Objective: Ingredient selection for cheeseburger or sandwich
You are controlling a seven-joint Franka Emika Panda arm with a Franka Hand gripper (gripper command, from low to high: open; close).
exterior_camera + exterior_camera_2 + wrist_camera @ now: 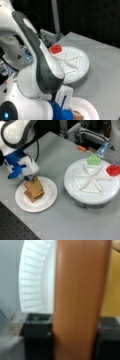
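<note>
In a front view the arm's glossy white and grey shell hides most of the scene; behind it a round white divided tray [75, 63] carries a red round disc [56, 49]. In a front view the gripper [29, 179] sits at the top of the sandwich [33, 189], a stack of tan toast squares on a white plate [47, 198]; a green lettuce piece [94, 159] lies on the tray. In the wrist view both dark fingers [37, 337] clamp a smooth tan-brown toast square [78, 297] on edge, beside yellow cheese [112, 287].
</note>
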